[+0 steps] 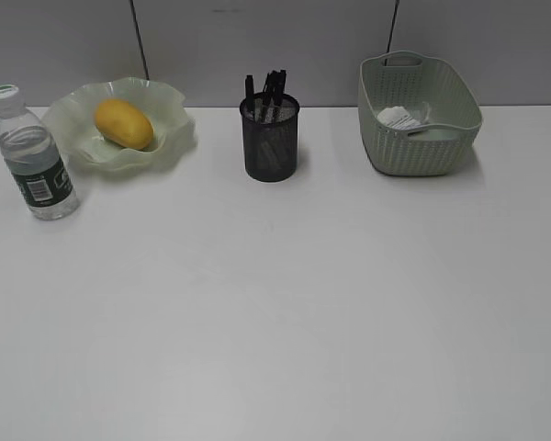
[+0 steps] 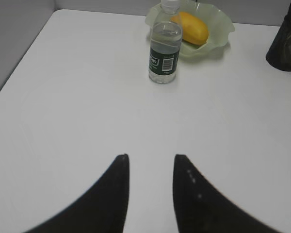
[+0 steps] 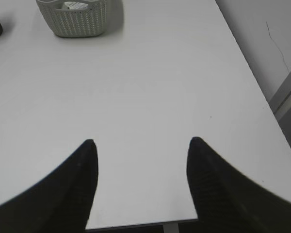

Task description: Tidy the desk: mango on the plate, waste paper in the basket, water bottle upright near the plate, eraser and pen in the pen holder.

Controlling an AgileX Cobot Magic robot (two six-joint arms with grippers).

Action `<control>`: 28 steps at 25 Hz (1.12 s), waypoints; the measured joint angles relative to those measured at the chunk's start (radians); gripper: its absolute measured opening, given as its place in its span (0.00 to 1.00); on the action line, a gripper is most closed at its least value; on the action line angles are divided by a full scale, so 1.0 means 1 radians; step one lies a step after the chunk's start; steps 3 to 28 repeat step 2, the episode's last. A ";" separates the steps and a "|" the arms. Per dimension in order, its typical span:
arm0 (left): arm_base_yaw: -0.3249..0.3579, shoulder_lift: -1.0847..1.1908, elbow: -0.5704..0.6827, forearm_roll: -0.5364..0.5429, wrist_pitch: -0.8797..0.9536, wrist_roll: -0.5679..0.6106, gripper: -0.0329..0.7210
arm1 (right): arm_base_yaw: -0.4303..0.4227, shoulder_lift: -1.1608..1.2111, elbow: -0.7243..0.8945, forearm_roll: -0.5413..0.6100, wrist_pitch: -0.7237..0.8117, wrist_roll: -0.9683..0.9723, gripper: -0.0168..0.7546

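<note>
Bottle (image 1: 34,156) upright at 9 o'clock on worktop (image 1: 275,303), just beside plate (image 1: 119,124); clear plastic, part-filled, likely slippery: grasp mid-body at label. Mango (image 1: 123,123) in plate, smooth, firm. Holder (image 1: 270,138) at 12, dark pens inside; eraser not discernible. Basket (image 1: 419,115) at 2, paper (image 1: 402,118) inside, light, crushable. Left gripper (image 2: 150,167) apart, narrow, empty. Right gripper (image 3: 141,155) wide apart, empty.

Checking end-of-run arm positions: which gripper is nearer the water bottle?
Left. The left gripper faces the water bottle across bare desk; the right gripper sees only the basket side.
</note>
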 joint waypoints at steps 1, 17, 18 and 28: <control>0.000 0.000 0.000 0.000 0.000 0.000 0.36 | 0.000 0.000 0.000 0.000 0.000 0.000 0.63; 0.000 0.000 0.000 0.000 0.000 0.000 0.36 | 0.000 0.000 0.000 0.000 0.000 0.000 0.63; 0.000 0.000 0.000 0.000 0.000 0.000 0.36 | 0.000 0.000 0.000 0.000 0.000 0.000 0.63; 0.000 0.000 0.000 0.000 0.000 0.000 0.36 | 0.000 0.000 0.000 0.000 0.000 0.000 0.63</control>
